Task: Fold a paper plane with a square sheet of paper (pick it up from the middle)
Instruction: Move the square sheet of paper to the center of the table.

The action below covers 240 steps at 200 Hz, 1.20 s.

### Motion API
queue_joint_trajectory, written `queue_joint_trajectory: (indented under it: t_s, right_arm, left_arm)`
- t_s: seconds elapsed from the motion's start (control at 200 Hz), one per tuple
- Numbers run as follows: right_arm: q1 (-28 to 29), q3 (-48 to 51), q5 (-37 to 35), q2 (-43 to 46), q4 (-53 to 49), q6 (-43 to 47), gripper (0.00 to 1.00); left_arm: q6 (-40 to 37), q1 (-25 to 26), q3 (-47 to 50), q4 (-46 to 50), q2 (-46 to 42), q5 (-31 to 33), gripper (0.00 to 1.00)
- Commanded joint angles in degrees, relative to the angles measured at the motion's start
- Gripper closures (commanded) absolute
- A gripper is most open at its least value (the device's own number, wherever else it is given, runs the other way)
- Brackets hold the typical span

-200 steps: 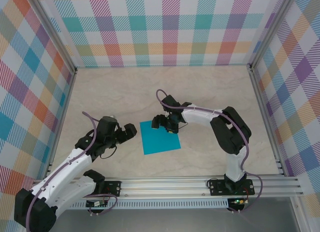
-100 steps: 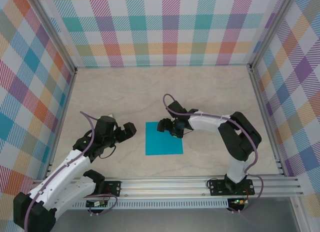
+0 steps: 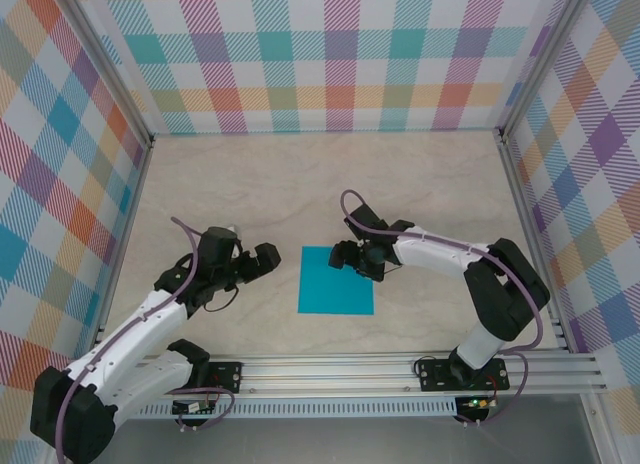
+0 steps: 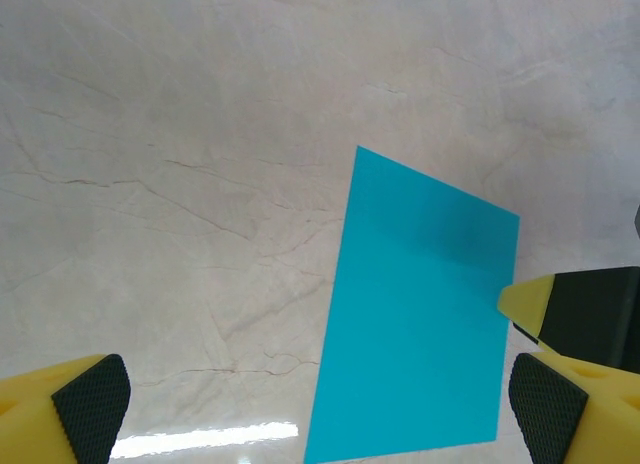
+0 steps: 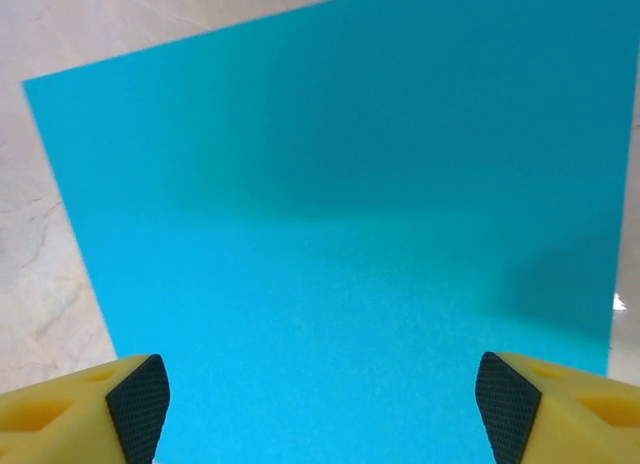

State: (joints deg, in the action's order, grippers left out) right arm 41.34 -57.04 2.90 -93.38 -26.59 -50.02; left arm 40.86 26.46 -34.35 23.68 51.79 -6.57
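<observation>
The square sheet of paper point(image 3: 336, 281) lies flat and unfolded on the table, teal-blue with no crease. There is no paper plane on the table. My right gripper point(image 3: 354, 257) hangs low over the sheet's far right corner. In the right wrist view it point(image 5: 320, 409) stands open, its pads wide apart above the sheet point(image 5: 330, 214). My left gripper point(image 3: 266, 258) is open to the left of the sheet, a short gap from its left edge. The left wrist view shows it point(image 4: 320, 414) open, the sheet point(image 4: 420, 314) ahead, and a yellow finger of the right gripper point(image 4: 575, 309) at the sheet's right edge.
The pale marble-pattern tabletop point(image 3: 250, 184) is boxed in by checked walls on three sides. An aluminium rail point(image 3: 330, 369) with both arm bases runs along the near edge. Bare table lies beyond and to either side of the sheet.
The sheet has slid right and toward the near edge, turning until its edges run square to the table. The right gripper moved with it. The left gripper crept slightly right.
</observation>
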Motion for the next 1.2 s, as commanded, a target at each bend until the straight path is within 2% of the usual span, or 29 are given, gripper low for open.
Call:
queue_joint_trajectory:
  t_s: [0.0, 0.135, 0.385, 0.69, 0.86, 1.195]
  right_arm:
    - [-0.12, -4.84, -1.98, 1.61, -7.88, 6.88, 0.12]
    - [0.48, -8.70, -3.54, 0.41, -14.21, 11.16, 0.07]
    - [2.85, -16.21, -5.90, -6.21, -22.13, 10.48, 0.11]
    - [5.90, -19.37, -4.50, -11.91, -21.53, 3.27, 0.09]
    - [7.94, -19.78, -2.73, -14.36, -19.60, 3.85, 0.10]
    - [8.01, -11.61, -2.52, -12.31, -16.83, 8.90, 0.11]
  left_arm:
    - [-0.02, -0.71, 0.16, -3.59, 1.22, -3.96, 0.00]
    - [0.16, -0.72, -0.01, -3.63, 3.52, -3.95, 0.00]
    - [0.41, -0.71, 0.42, -5.34, 7.77, -4.16, 0.00]
    - [-0.36, -0.71, 0.66, -6.06, 8.95, -5.07, 0.00]
    - [-0.78, -0.71, 0.79, -5.87, 8.37, -5.39, 0.00]
    - [-1.23, -0.71, 0.51, -5.22, 8.82, -5.47, 0.00]
